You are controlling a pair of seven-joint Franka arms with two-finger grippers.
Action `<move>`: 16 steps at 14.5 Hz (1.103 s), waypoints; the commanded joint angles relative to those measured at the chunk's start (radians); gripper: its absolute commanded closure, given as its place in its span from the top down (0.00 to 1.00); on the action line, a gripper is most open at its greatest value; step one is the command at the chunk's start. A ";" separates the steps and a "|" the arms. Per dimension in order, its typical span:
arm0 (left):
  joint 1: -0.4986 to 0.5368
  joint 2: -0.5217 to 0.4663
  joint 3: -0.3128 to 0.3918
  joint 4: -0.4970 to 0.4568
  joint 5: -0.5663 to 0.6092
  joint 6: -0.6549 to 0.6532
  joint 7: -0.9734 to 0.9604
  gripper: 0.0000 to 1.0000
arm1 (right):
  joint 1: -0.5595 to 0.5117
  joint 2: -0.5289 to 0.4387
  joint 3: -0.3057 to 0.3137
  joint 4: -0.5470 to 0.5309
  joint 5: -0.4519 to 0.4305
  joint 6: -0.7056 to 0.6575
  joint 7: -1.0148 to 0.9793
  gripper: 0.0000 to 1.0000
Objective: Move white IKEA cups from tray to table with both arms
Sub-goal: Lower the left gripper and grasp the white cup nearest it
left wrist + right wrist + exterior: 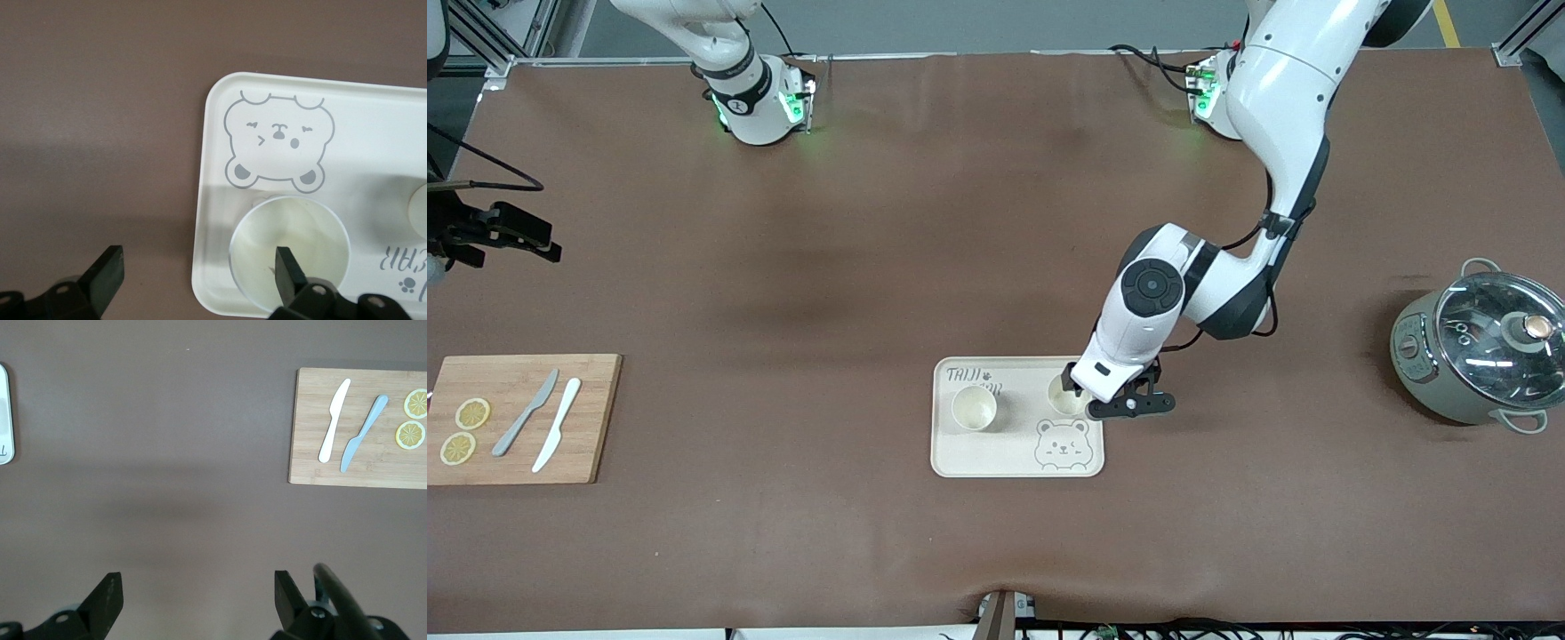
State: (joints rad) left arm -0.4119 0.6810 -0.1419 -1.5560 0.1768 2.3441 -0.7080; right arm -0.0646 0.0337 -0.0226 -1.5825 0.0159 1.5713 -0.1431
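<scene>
Two white IKEA cups stand upright on the bear-print tray. One cup stands free at the tray's end toward the right arm. The other cup stands at the end toward the left arm, next to the bear print. My left gripper is low over this cup and open. In the left wrist view one finger is above the cup and the other finger is over the bare table beside the tray; the gripper is not yet around the cup's wall. My right gripper is open and empty, high over bare table.
A grey-green pot with a glass lid stands toward the left arm's end. A wooden cutting board with two knives and two lemon slices lies toward the right arm's end, and also shows in the right wrist view.
</scene>
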 commanded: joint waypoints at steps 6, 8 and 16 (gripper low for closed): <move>-0.028 0.063 0.008 0.024 0.032 0.059 -0.048 1.00 | 0.000 -0.015 0.006 -0.014 -0.014 -0.004 0.007 1.00; -0.030 0.071 0.008 0.024 0.032 0.066 -0.048 1.00 | 0.000 -0.015 0.004 -0.014 -0.014 -0.004 0.007 1.00; -0.028 0.089 0.005 0.024 0.020 0.095 -0.105 0.44 | 0.072 0.018 0.006 0.044 0.016 0.000 0.118 1.00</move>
State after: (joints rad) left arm -0.4307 0.7605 -0.1408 -1.5514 0.1769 2.4332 -0.7407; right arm -0.0422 0.0341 -0.0186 -1.5743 0.0224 1.5747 -0.1131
